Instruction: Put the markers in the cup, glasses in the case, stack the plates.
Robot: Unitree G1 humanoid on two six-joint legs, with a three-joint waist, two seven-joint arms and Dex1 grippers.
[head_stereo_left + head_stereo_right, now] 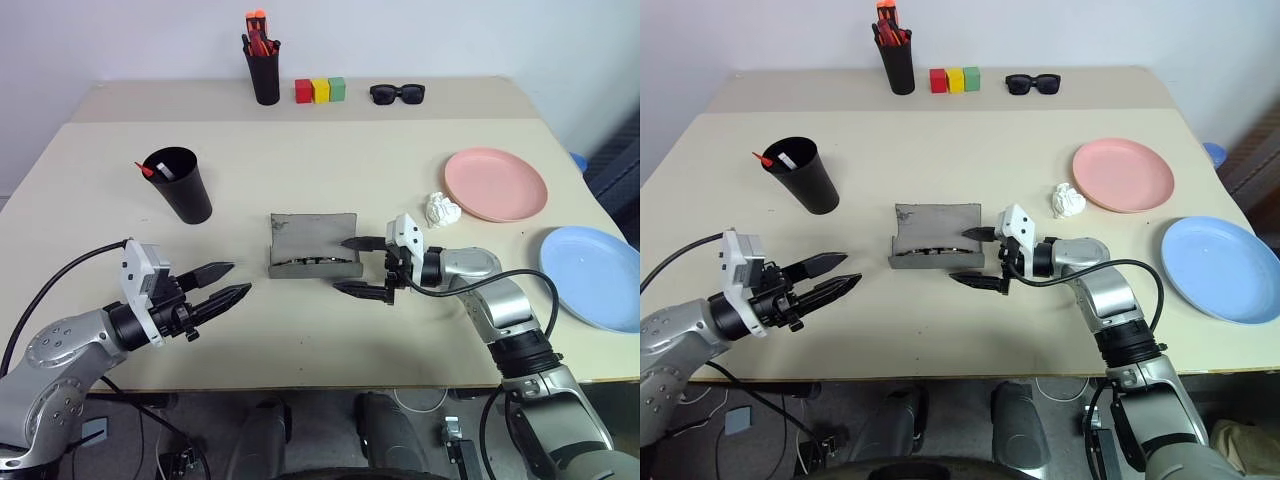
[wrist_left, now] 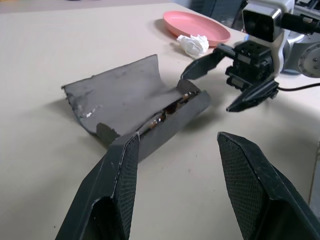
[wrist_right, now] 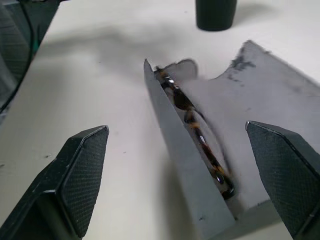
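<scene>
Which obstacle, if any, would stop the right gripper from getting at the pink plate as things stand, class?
Probably none. The right gripper is open and empty beside the case, and the pink plate lies uncovered on that arm's side. Only the crumpled white paper sits near the plate's edge, slightly crowding the approach.

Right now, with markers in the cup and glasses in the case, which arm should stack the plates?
Right. The right gripper is open and empty, and the pink plate and blue plate lie on its side; the left gripper is across the table.
</scene>
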